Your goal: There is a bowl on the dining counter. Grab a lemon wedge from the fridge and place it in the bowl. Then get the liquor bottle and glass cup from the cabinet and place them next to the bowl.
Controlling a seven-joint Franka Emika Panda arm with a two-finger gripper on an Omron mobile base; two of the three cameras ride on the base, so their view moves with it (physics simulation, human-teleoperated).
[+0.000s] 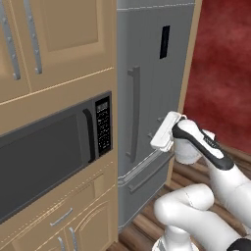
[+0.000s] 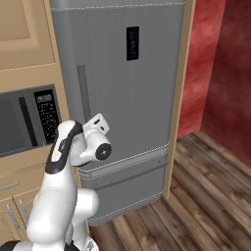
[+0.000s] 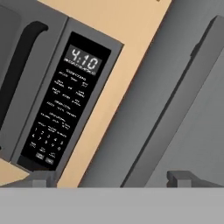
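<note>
The end effector stands wide and empty, its two dark fingertips spread far apart at the bottom of the hand view, aimed at the seam between the fridge and the microwave. From the base views the hand hangs close in front of the lower part of the fridge door, near the bottom end of the long vertical handle but not touching it. The fridge is shut, so the lemon wedge is hidden inside, and the step in hand looks like opening the door. To do it well, the hand should probably shift toward the handle, away from the microwave's keypad, until the bar sits squarely between the fingers, with the fingers crossing the bar rather than lying along it. Closing only once the bar is well between the pads should stop it slipping out. The pull would then best follow the door's arc, as the hinge seems to lie on the far side by the red wall, with the base kept clear of the swinging door.
</note>
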